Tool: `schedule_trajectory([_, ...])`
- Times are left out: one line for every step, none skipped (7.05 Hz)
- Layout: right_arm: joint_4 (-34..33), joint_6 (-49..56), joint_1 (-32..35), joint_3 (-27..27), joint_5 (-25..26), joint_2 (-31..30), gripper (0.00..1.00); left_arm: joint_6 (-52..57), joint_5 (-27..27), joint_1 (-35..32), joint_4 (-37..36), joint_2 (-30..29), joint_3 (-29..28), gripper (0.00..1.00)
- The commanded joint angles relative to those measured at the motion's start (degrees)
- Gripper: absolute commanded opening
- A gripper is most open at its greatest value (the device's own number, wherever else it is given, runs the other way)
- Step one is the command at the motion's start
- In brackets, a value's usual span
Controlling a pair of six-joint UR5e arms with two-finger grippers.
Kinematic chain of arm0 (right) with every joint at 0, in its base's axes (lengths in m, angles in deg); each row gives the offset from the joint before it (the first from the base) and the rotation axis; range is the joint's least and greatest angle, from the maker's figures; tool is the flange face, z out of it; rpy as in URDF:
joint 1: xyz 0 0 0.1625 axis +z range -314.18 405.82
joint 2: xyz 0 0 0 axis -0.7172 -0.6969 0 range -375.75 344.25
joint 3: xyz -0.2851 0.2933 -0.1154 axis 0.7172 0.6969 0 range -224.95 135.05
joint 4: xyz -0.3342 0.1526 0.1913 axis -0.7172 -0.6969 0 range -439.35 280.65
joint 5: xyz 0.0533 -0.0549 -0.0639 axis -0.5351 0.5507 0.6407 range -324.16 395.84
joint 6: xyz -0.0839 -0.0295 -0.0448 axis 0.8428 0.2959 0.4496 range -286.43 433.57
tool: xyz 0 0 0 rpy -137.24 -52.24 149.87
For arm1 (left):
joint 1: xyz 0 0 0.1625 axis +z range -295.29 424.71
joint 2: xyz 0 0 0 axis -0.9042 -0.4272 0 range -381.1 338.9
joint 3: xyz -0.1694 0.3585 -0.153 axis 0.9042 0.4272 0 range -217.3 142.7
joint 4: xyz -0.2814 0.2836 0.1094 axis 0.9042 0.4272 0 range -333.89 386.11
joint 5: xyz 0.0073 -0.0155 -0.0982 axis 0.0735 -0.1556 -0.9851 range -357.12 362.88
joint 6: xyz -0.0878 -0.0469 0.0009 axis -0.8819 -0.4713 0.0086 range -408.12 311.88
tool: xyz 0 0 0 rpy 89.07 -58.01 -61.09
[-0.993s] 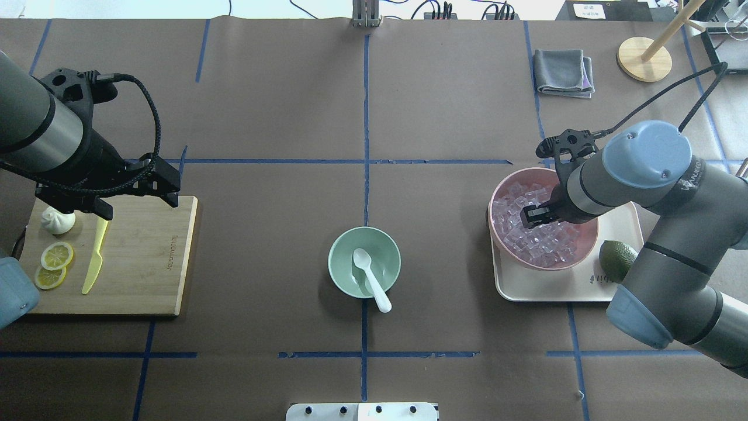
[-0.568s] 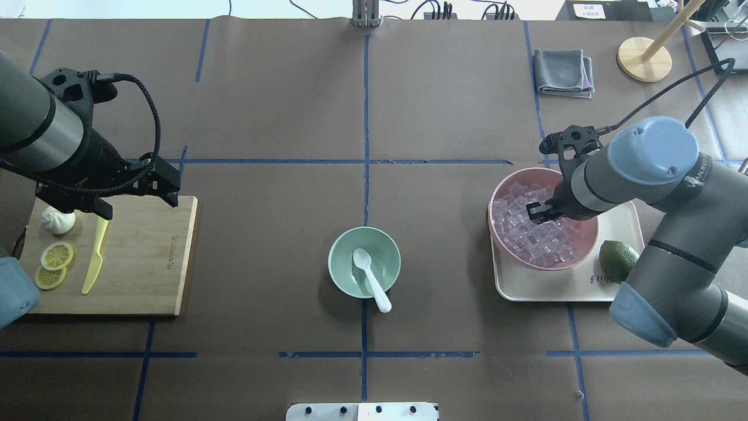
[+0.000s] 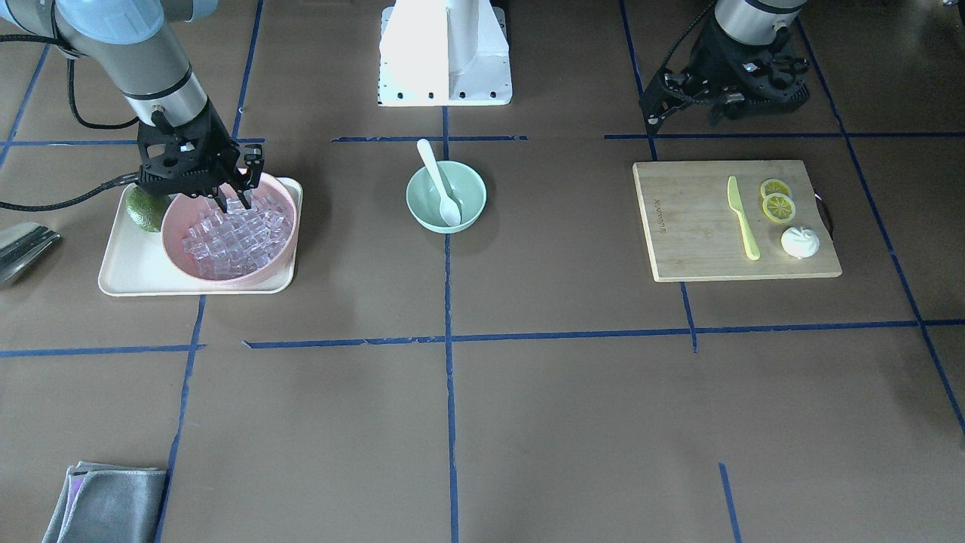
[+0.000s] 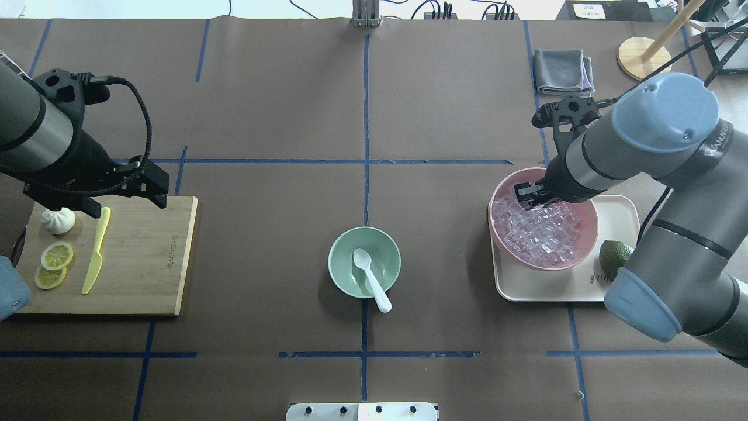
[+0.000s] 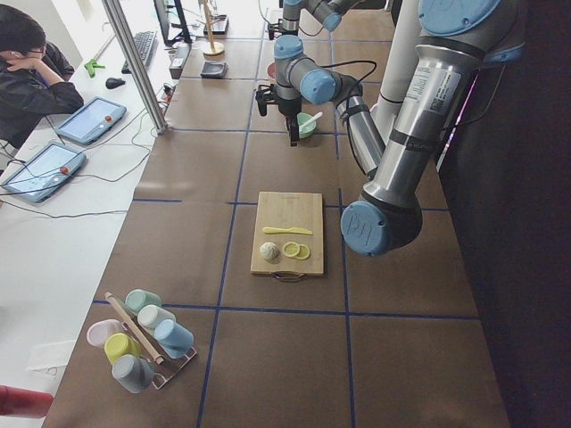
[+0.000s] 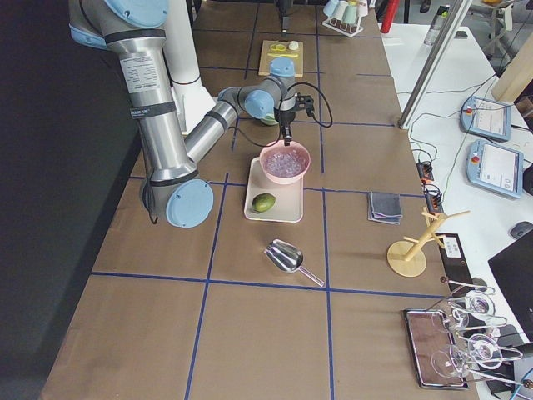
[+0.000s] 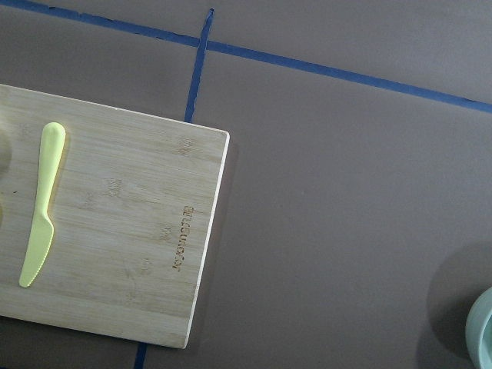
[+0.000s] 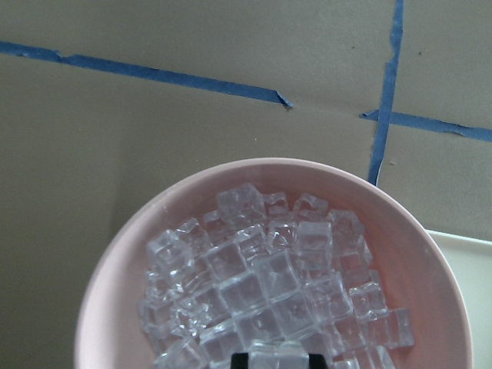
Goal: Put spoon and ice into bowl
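Note:
The white spoon (image 4: 368, 278) lies with its scoop inside the mint-green bowl (image 4: 345, 251) at the table's middle, its handle over the near rim; both also show in the front view, spoon (image 3: 439, 185) and bowl (image 3: 465, 202). The clear ice cubes (image 4: 540, 237) fill the pink bowl (image 4: 589, 231) on the right. My right gripper (image 4: 529, 196) hangs over the pink bowl's far left part; the right wrist view shows its fingertips (image 8: 240, 359) closed on one ice cube (image 8: 275, 354) above the pile (image 8: 261, 284). My left gripper (image 4: 125, 199) is open and empty above the cutting board's far edge.
The pink bowl stands on a cream tray (image 4: 619, 216) beside a green avocado (image 4: 616, 256). A wooden cutting board (image 4: 146, 257) at the left holds a yellow-green knife (image 4: 93, 257), lemon slices (image 4: 55, 256) and a white bun (image 4: 57, 221). A grey cloth (image 4: 564, 71) and wooden stand (image 4: 643, 58) are far right.
My right gripper has risen out of the ice and shifted toward the pink bowl's far left rim. My left gripper has drifted slightly left. Spoon and mint bowl have not moved.

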Motion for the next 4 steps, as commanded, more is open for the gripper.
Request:
schedule_trajectory([-1.55, -6.61, -3.24, 2.07, 0.26, 6.92, 0.0, 17.12, -0.27, -5.59, 0.07, 6.49, -0.09, 1.0])
schedule_trajectory([-1.37, -10.22, -5.87, 3.65, 1.3, 9.82, 0.0, 22.16, -0.54, -8.23, 0.24, 7.65, -0.52, 1.0])
schedule_trajectory([-1.28, -12.18, -8.51, 5.58, 4.1, 12.99, 0.0, 22.04, -0.45, -8.44, 0.5, 7.66, -2.7, 1.0])
schedule_trajectory([-1.11, -15.15, -10.28, 8.3, 5.35, 16.59, 0.0, 24.04, 0.07, -9.05, 1.81, 8.27, -4.38, 1.0])
